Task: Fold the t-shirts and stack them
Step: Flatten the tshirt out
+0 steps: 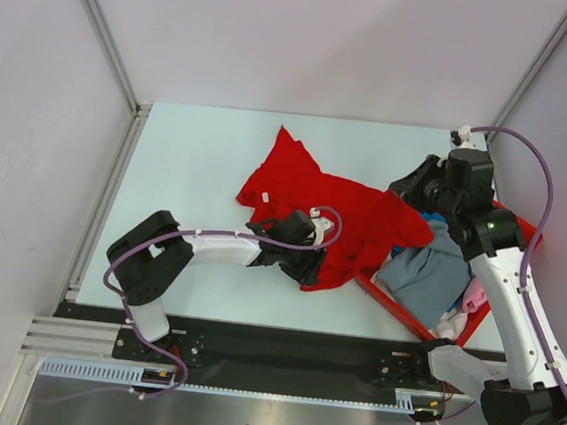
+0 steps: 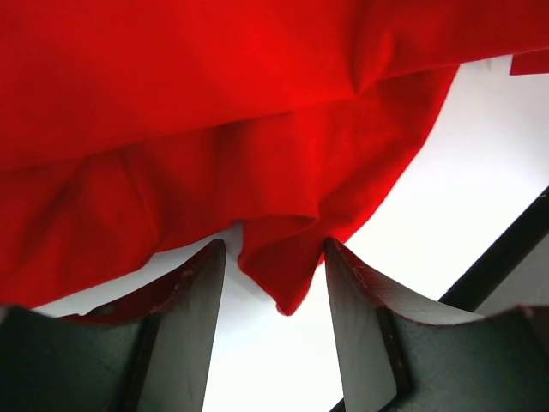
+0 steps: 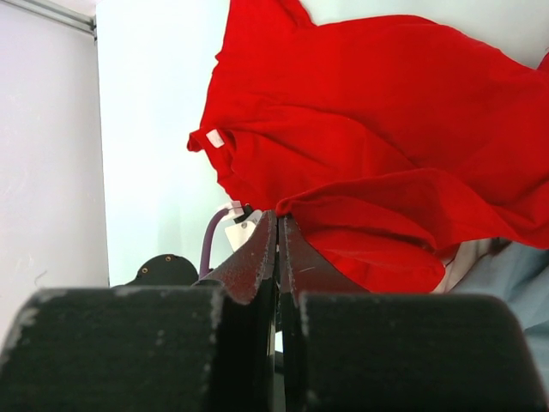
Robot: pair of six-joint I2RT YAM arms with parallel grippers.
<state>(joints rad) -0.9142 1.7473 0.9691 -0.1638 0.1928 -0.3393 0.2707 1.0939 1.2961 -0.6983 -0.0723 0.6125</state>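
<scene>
Left jaws gape around a dangling fold of red shirt (image 2: 257,129), not pinching. Right jaws pressed shut at its 3 o'clock edge; cloth caught? Can't tell.

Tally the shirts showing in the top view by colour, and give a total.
red shirt: 1
grey-blue shirt: 1
pink shirt: 1
white shirt: 1
blue shirt: 1
Total: 5
</scene>
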